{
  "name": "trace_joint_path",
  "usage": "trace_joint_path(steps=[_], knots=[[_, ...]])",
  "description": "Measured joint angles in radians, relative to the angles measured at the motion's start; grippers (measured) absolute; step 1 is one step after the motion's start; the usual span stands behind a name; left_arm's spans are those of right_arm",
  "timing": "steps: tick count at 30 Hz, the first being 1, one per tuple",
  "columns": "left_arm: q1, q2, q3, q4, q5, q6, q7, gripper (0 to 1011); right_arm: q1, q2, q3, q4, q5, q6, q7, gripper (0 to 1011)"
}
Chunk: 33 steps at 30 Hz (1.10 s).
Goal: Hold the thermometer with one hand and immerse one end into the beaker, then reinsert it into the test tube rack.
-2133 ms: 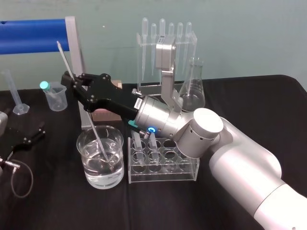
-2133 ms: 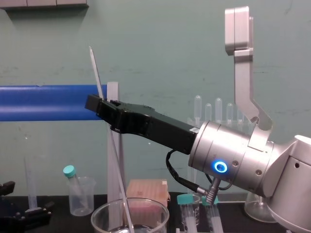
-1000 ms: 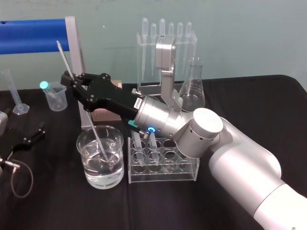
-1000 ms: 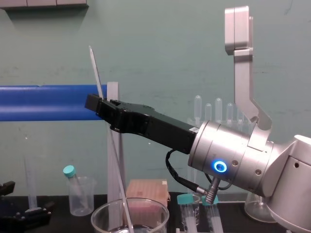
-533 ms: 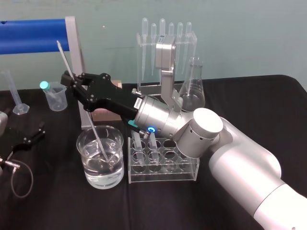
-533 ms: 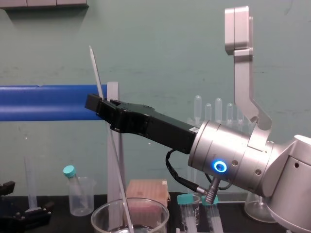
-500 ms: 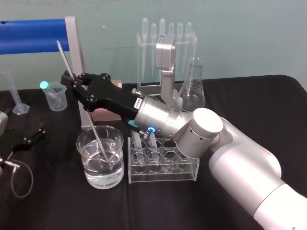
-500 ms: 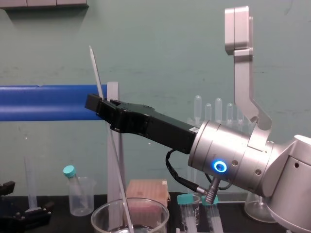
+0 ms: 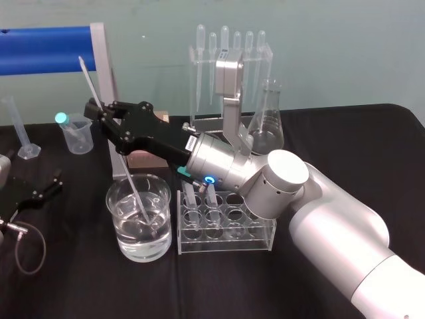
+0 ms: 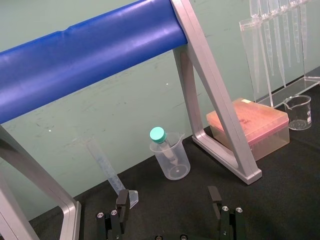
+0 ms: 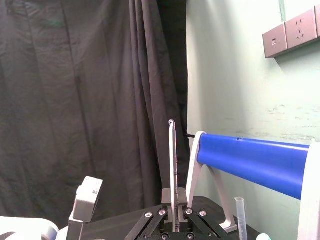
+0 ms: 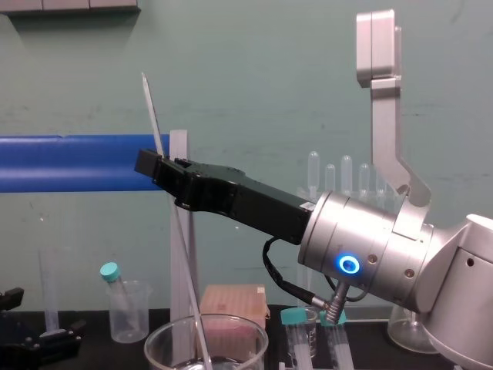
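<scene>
Nothing has shifted since the earlier frames. The right tool still has its flat black fingers pinched shut on the long, thin, whitish glass thermometer, gripping it about a third of the way down its length. The rod runs tilted through the grip. Its upper end rises above the tool. Its lower end slants down below the tool into the wide clear glass beaker, where it is under the clear liquid that part-fills the vessel.

Beside the beaker, beneath the tool's silver wrist, stands the clear acrylic test tube rack with its grid of round holes; two teal-capped tubes sit in its back row. Behind the tool a thick blue padded bar lies across a grey metal frame. Beyond the wrist stand a clear stand of bulb-topped plastic pipettes and a conical glass flask. A small translucent plastic beaker with a teal-capped tube stands out past the tool's fingertips.

Well apart from the right tool, the left tool rests low on the black cloth tabletop, its fingers spread wide with nothing between them.
</scene>
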Motion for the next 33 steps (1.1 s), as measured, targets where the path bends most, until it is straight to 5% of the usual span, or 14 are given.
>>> trace_joint_path(steps=[33], knots=[[0.0,0.0,0.0,0.0,0.0,0.0,0.0,1008,0.0,0.0,0.0,0.0,0.0,0.0,0.0,53]])
